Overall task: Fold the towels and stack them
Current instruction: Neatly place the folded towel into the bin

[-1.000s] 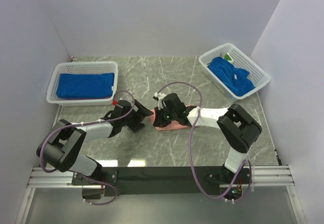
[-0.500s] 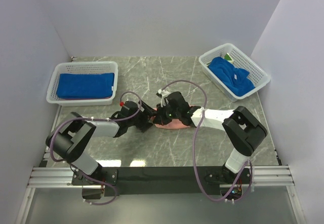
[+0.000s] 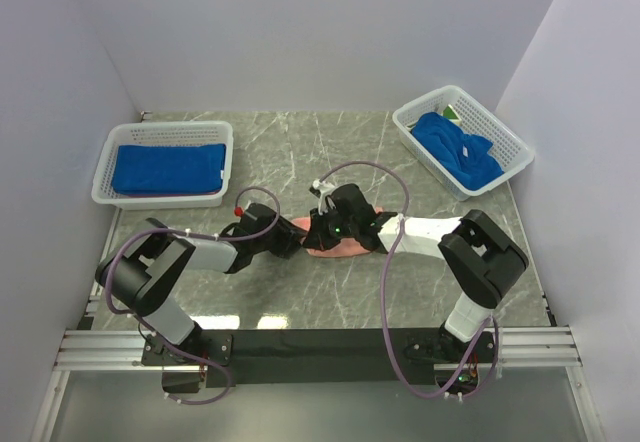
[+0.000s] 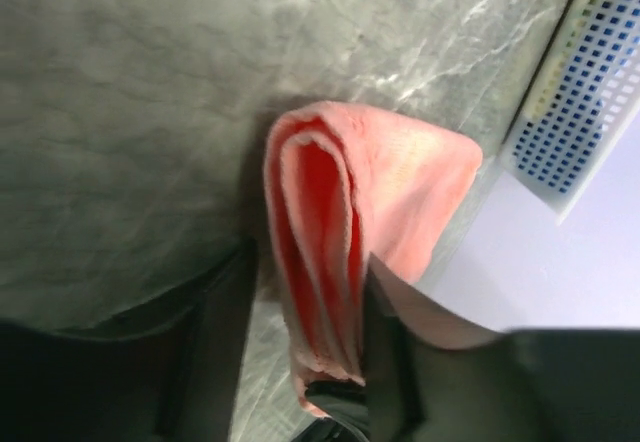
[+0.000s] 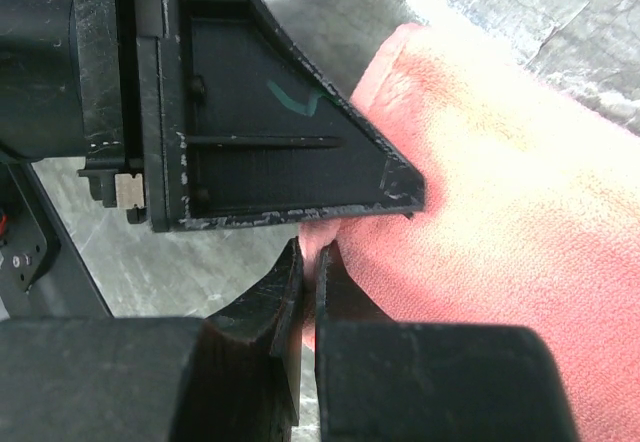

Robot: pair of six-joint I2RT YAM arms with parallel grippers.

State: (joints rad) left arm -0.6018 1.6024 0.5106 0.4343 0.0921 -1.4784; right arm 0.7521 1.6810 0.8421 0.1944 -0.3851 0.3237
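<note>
A salmon-pink towel (image 3: 340,249) lies folded at the table's middle, mostly hidden under both grippers. My left gripper (image 3: 291,238) reaches in from the left. In the left wrist view its fingers (image 4: 215,342) are closing on either side of the towel's (image 4: 410,172) layered fold. My right gripper (image 5: 310,252) is shut, with a thin edge of the pink towel (image 5: 500,222) pinched between its tips, right beside the left gripper's black finger (image 5: 260,162). A folded royal blue towel (image 3: 168,167) lies in the left basket. A crumpled blue towel (image 3: 455,147) fills the right one.
The left white lattice basket (image 3: 165,199) stands at the back left, and the right basket (image 3: 456,92) at the back right with a bit of green and white cloth (image 3: 452,114) at its far end. White walls enclose the table on three sides.
My left gripper has moved right up to the pink towel and its fingers are closing in around the fold. The right gripper has risen slightly and stayed shut on the towel's edge.
</note>
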